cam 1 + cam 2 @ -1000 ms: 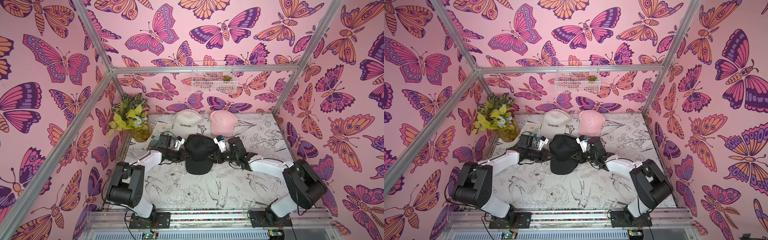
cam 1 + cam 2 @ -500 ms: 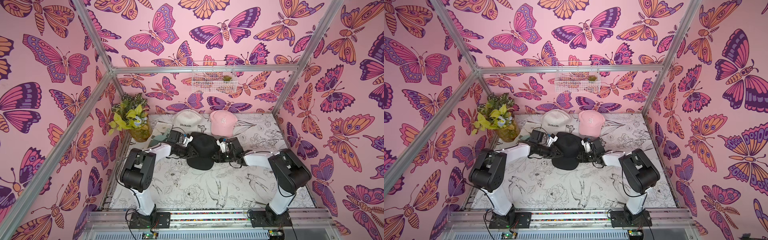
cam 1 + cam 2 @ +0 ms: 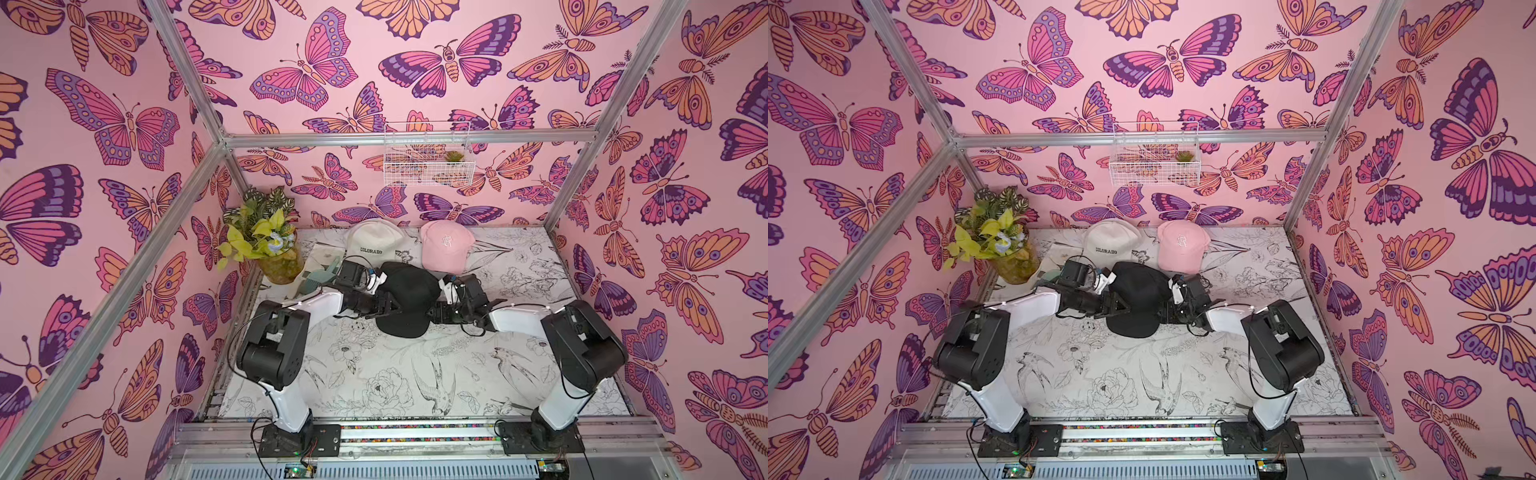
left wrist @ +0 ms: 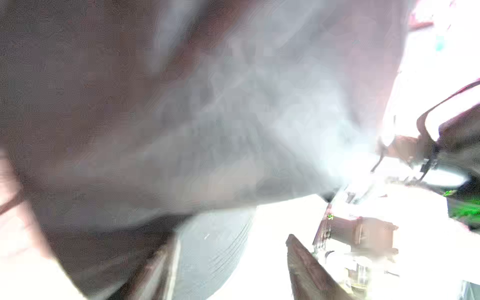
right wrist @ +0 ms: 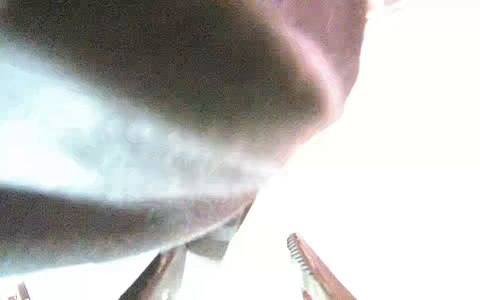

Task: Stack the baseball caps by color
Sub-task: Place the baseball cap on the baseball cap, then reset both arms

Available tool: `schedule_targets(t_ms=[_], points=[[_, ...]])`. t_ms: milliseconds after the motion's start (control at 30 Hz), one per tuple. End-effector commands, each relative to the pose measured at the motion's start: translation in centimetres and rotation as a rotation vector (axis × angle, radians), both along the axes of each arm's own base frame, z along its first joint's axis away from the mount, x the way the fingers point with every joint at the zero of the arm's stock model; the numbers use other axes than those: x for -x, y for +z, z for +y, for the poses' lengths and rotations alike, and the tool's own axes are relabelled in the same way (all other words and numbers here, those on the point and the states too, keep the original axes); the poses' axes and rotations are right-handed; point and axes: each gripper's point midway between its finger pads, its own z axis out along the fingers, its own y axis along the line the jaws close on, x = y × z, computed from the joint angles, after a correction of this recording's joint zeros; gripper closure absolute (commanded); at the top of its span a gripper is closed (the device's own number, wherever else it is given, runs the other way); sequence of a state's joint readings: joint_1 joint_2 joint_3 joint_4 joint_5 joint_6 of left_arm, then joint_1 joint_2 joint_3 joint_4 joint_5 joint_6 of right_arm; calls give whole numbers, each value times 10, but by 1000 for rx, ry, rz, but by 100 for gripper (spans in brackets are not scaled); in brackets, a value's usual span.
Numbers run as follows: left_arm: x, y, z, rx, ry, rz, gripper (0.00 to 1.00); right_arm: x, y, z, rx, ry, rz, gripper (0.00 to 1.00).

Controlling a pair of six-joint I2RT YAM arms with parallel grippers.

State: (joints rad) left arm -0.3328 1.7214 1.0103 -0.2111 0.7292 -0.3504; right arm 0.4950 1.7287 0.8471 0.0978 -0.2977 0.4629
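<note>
The black cap (image 3: 409, 296) lies between left claw (image 3: 388, 306) and right claw (image 3: 436, 313), equally near each; its brim-to-back axis crosses their line. Both claws spread wide, holding nothing.

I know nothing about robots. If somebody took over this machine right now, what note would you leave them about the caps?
Left hand: open, beside the black cap. Right hand: open, on its opposite side.
Caps: black cap in the middle of the table, brim toward the robot; cream COLORADO cap and pink cap behind it, side by side.
Done: the three colors sit apart; no stray cap visible.
Left: whether more caps lie under each is hidden; check, then draw both hands clear.
</note>
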Motion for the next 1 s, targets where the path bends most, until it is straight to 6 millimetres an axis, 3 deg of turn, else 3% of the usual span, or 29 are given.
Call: schedule_targets(t_ms=[0,100,200,267,367,433,533,633,700,833,967], points=[[1,14,27,-104,101,-72,16,2,19,-8,2,19,-26,26],[-8,32,58,-183,230,-163,7,-3,42,-20,-18,1,-84,21],[-18,44,101,-308,394,-257,0,-13,70,-46,11,-68,-179,16],[-25,52,137,-411,513,-325,0,-23,81,-76,80,-173,-233,11],[-31,68,195,-583,696,-457,0,-36,97,-136,171,-385,-319,1],[-34,74,234,-687,817,-530,0,-42,108,-182,211,-539,-386,1],[-33,71,267,-772,899,-590,0,-40,113,-236,311,-678,-449,1],[-33,58,284,-828,893,-598,0,-34,108,-273,455,-740,-464,1],[-36,44,284,-810,840,-600,0,-31,101,-286,514,-736,-459,1],[-46,9,271,-681,735,-593,0,-28,83,-298,539,-720,-446,1],[-58,8,262,-611,709,-686,0,-31,72,-294,513,-688,-485,1]])
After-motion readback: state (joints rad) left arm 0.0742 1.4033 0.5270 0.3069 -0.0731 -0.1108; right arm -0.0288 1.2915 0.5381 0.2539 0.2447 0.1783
